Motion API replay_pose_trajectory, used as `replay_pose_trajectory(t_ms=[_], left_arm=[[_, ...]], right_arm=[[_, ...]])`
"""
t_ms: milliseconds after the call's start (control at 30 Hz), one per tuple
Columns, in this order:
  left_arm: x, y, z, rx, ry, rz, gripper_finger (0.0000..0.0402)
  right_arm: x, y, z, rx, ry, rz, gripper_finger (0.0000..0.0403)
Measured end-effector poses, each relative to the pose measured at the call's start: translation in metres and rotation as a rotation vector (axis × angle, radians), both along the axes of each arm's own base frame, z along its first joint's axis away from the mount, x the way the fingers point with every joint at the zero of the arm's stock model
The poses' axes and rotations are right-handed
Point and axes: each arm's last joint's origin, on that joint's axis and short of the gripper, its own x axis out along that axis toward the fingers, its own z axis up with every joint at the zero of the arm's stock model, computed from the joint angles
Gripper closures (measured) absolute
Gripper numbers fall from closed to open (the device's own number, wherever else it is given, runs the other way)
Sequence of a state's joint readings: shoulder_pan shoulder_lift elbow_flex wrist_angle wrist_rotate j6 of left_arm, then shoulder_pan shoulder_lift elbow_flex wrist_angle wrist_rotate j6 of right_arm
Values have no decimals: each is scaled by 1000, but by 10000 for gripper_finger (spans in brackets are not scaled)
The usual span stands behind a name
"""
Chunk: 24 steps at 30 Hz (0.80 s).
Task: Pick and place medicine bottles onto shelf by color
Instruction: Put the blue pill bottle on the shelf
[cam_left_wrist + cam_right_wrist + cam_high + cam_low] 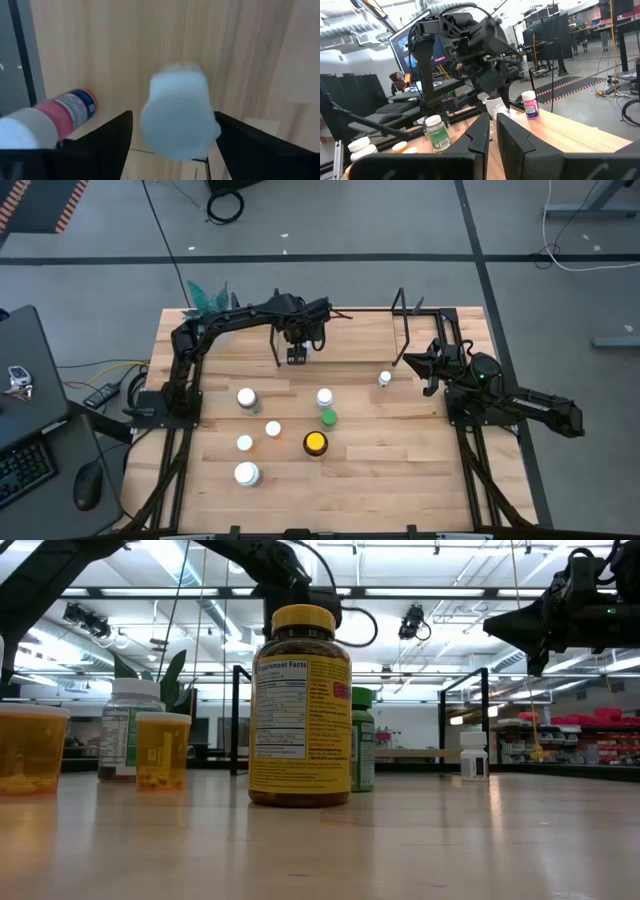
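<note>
My left gripper (174,150) (297,356) hangs open over the shelf (350,330), pointing down. Its fingers stand on either side of a white medicine bottle (179,120) (495,106), which stands upright on the shelf board (250,60); a gap shows beside one finger. A pink, white-capped bottle (67,111) (530,105) stands on the board close by. Several more medicine bottles stand on the table, among them a green-capped one (328,417) and a larger yellow-capped one (315,443) (300,705). My right gripper (492,137) (412,361) is shut and waits near the table's right edge.
White-capped bottles (247,397) (246,473) stand left of the table's middle, and a small white one (385,378) stands just in front of the shelf's right end. Black wire uprights (400,305) frame the shelf's ends. A potted plant (205,295) stands at the far left corner.
</note>
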State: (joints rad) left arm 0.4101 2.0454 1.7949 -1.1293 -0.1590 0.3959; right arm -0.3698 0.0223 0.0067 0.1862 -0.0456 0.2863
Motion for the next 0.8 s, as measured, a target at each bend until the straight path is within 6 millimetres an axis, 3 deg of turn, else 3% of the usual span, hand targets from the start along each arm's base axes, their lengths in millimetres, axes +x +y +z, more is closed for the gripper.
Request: replay_pose_trajectory(t_ms=[800], left_arm=[[19, -8, 7, 53, -146, -36, 122]], right_arm=[[0, 0, 0, 0, 0, 0, 361]])
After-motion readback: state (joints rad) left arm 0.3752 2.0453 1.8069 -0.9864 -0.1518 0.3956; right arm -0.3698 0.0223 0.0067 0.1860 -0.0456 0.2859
